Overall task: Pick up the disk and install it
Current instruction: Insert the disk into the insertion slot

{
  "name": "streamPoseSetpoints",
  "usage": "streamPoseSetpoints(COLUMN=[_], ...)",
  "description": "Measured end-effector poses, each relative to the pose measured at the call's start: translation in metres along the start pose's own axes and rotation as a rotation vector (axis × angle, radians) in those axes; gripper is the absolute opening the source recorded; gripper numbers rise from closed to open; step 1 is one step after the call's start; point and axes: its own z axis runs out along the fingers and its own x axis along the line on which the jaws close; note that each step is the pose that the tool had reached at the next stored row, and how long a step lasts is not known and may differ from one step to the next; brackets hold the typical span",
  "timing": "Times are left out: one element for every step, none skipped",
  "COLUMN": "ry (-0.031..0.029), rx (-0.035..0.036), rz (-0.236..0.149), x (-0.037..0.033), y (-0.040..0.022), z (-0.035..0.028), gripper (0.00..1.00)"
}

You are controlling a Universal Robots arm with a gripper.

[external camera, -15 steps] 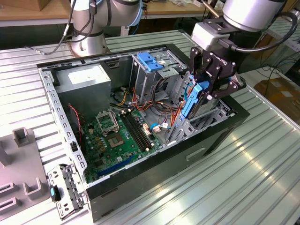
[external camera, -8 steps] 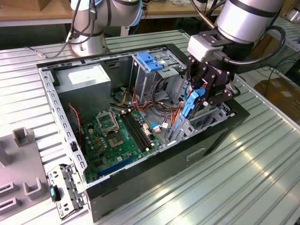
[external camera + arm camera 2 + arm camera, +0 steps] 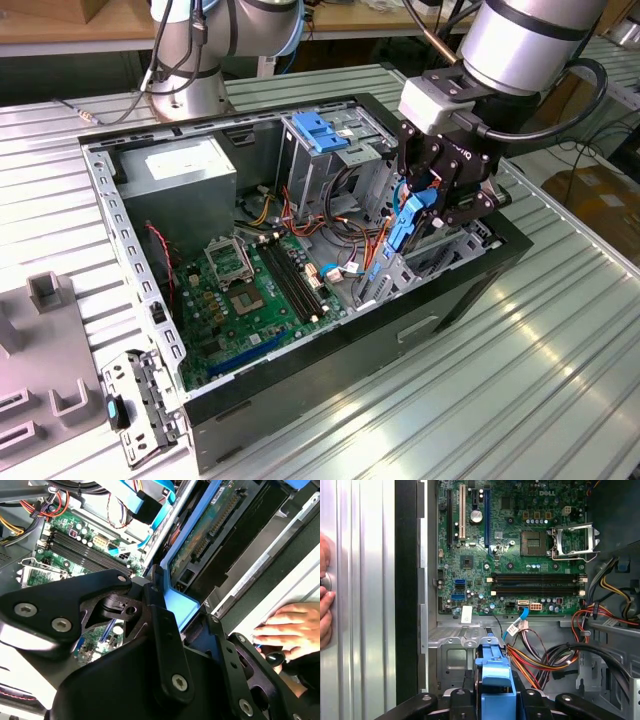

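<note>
The disk [image 3: 405,222] stands on edge between my gripper's fingers, its bright blue carrier rail facing out, at the open computer case's front end on the exterior view's right. My gripper [image 3: 428,205] is shut on the disk and holds it at the open top of the metal bay beside the motherboard. In the first wrist view the blue rail end of the disk [image 3: 495,677] sits between the two black fingers [image 3: 460,702], over the grey bay frame. The second wrist view shows the disk [image 3: 212,527] from below, with its green circuit board and blue rail.
The case holds a green motherboard [image 3: 250,290], a grey power-supply box [image 3: 185,170], a blue bracket [image 3: 320,130] atop the drive cage and bundles of coloured cables [image 3: 545,655]. A person's hand [image 3: 325,597] rests on the table beside the case wall. Grey fixtures [image 3: 45,350] lie at the left.
</note>
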Motion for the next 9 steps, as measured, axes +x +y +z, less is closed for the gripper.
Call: streamPoseSetpoints(ry=[0.0000,-0.0001,0.0000,0.0000,0.0000,0.0000,0.0000,0.0000,0.0000], rx=[0.0000,-0.0001,-0.0001,-0.0001,-0.0001,-0.0002,-0.0002,-0.0002,-0.0002], rz=[0.000,0.000,0.000,0.000,0.000,0.000,0.000,0.000,0.000], x=[0.0000,0.0000,0.0000,0.0000,0.0000,0.0000,0.0000,0.0000,0.0000], y=[0.0000,0.0000,0.0000,0.0000,0.0000,0.0000,0.0000,0.0000,0.0000], z=[0.0000,0.0000,0.0000,0.0000,0.0000,0.0000,0.0000,0.0000,0.0000], gripper=[0.37,0.37,0.37,0.37,0.37,0.37,0.37,0.37,0.37])
